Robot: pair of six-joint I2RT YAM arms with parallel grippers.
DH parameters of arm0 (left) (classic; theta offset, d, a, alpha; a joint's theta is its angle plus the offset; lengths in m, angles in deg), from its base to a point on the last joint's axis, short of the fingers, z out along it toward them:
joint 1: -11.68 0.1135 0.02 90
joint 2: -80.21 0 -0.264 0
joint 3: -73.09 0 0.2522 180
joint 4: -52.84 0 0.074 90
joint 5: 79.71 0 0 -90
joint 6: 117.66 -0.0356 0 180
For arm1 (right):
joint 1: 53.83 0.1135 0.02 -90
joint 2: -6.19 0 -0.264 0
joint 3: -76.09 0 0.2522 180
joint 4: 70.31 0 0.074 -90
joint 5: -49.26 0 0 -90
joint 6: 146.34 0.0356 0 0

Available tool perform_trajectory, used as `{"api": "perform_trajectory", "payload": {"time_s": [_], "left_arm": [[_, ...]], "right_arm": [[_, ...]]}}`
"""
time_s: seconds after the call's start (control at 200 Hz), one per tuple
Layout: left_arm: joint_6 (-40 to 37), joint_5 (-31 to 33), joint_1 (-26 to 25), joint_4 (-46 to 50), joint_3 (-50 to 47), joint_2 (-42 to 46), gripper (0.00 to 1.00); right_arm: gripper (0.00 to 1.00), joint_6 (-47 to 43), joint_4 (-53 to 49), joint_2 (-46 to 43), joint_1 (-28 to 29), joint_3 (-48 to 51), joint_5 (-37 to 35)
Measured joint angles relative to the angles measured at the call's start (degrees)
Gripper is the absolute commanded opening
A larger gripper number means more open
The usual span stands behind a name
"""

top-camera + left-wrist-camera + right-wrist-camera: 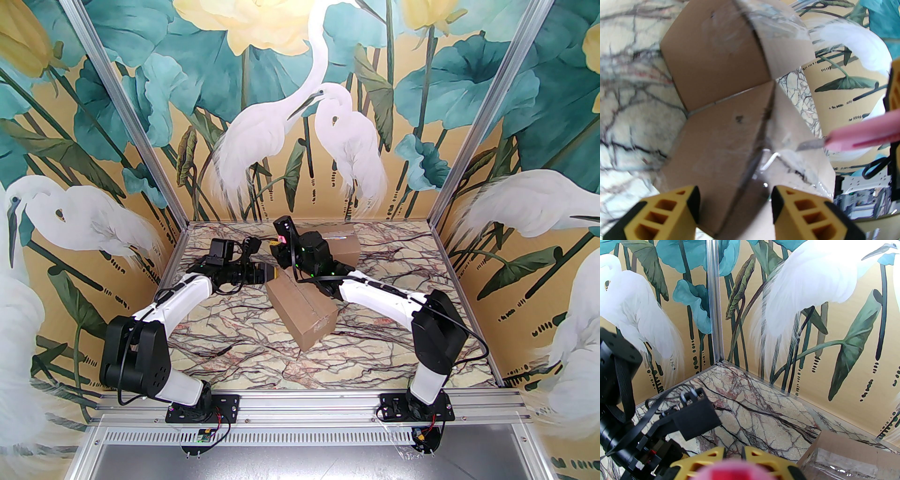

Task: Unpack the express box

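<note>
Express box (pixel 302 309) is set mid-counter (pixel 375 356), turned diagonal, flaps sealed under clear tape (pixel 787 133); not yet opened. At its far-left end the left claw (pixel 734 194) is seen with jaws apart, the box corner between them and no clamping visible. It is probably placed there to brace the box against the cut. The right claw (pixel 733 451) is clenched on a pink knife (pixel 857 138), with the blade (pixel 808 145) brought to the taped face just beside the seam, so tape slitting is judged the step in hand. A second box (pixel 344 246) is parked at the counter's far edge, behind the right arm.
</note>
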Motion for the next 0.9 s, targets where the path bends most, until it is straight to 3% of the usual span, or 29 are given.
{"api": "perform_trajectory", "payload": {"time_s": [0.24, 0.9], "left_arm": [[4.2, -0.5, 0.0, -2.6, -4.7, 4.1, 0.56], [1.5, -1.1, 0.0, -2.0, -3.7, 2.5, 0.53]], "right_arm": [[0.0, 0.0, -1.0, 0.0, 0.0, 0.0, 1.9], [0.0, -1.4, 4.5, -0.2, 0.0, 3.8, 5.2]]}}
